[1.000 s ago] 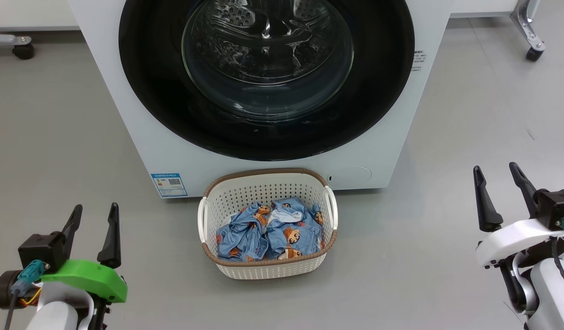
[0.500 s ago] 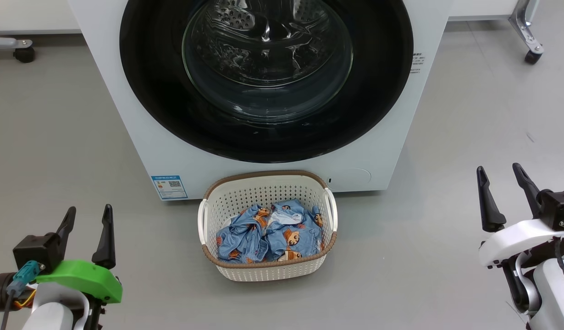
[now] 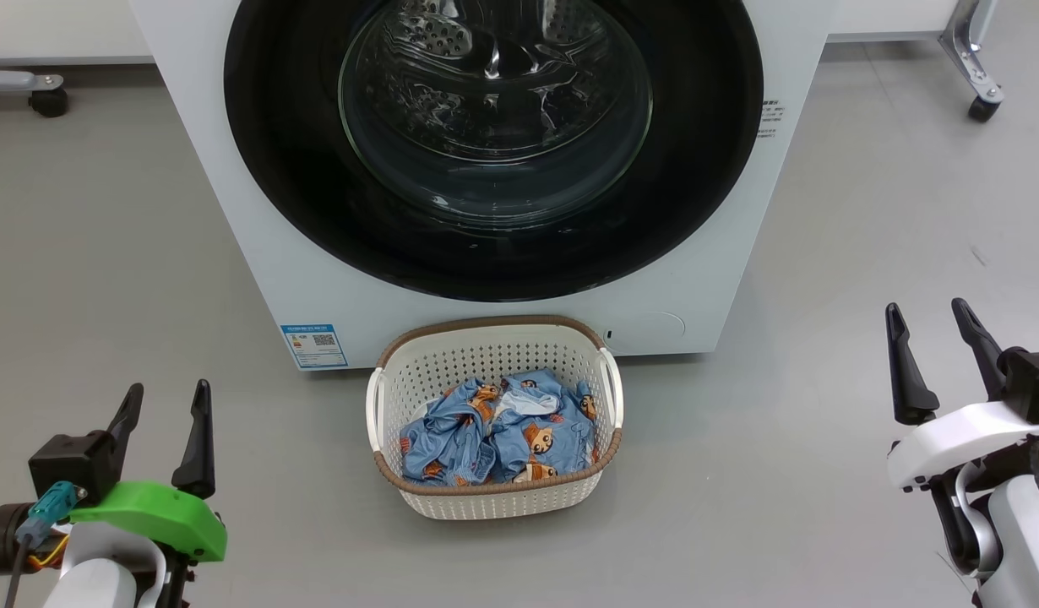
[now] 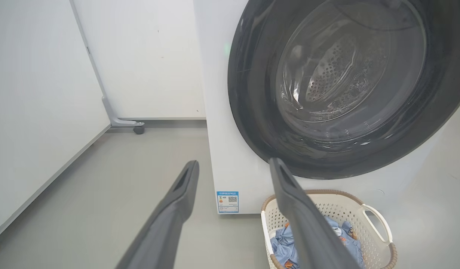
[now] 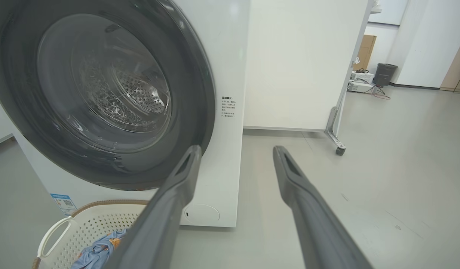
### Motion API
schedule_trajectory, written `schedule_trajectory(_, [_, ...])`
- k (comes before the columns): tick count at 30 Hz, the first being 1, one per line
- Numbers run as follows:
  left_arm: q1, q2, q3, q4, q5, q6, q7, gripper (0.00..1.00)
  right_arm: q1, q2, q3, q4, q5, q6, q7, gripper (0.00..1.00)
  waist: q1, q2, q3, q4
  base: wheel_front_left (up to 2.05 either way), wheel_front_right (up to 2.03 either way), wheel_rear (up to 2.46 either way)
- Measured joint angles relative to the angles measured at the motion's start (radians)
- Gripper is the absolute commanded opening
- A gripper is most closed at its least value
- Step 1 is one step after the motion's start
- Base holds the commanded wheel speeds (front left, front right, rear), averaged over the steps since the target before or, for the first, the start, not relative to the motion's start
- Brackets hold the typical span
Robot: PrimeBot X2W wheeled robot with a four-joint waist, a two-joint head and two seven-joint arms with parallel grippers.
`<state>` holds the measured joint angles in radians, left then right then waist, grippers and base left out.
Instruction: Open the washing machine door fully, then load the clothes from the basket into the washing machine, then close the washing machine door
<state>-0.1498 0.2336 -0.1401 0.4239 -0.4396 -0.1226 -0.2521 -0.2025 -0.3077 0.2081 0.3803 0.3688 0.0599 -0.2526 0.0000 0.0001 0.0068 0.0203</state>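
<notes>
The white washing machine [image 3: 232, 236] stands straight ahead, its round black-rimmed door [image 3: 494, 127] shut against the front. On the floor just before it sits the cream basket [image 3: 494, 502] holding the light blue clothes [image 3: 494, 435]. My left gripper [image 3: 166, 393] hangs open at the lower left, well left of the basket. My right gripper [image 3: 927, 314] is open at the lower right, clear of the machine. Both hold nothing. In the left wrist view the door [image 4: 252, 93], basket [image 4: 379, 228] and clothes [image 4: 284, 239] lie ahead of my open gripper [image 4: 233, 162]. The right wrist view has the door [image 5: 200, 86] to the left of the open gripper [image 5: 235, 149].
Grey floor [image 3: 866, 211] spreads to both sides of the machine. A wheeled frame leg [image 3: 980, 84] stands at the far right, another caster [image 3: 46, 97] at the far left. White partition walls [image 4: 35, 93] flank the machine. A dark bin [image 5: 385, 74] and cardboard box [image 5: 368, 46] sit far off.
The left gripper has stayed at about the same height in the head view. The whole picture shifted slightly, so the head camera has moved a little. The door, basket and clothes stay put.
</notes>
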Motion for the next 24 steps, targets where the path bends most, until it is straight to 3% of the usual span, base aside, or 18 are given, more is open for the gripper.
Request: schedule_trajectory(24, [-0.012, 0.000, -0.018, -0.003, 0.020, -0.001, 0.000, 1.00, 0.001, 0.008, -0.035, -0.003, -0.011, 0.001, 0.000, 1.00, 0.0000, -0.0001, 0.015, -0.002, 0.06, 0.06, -0.13])
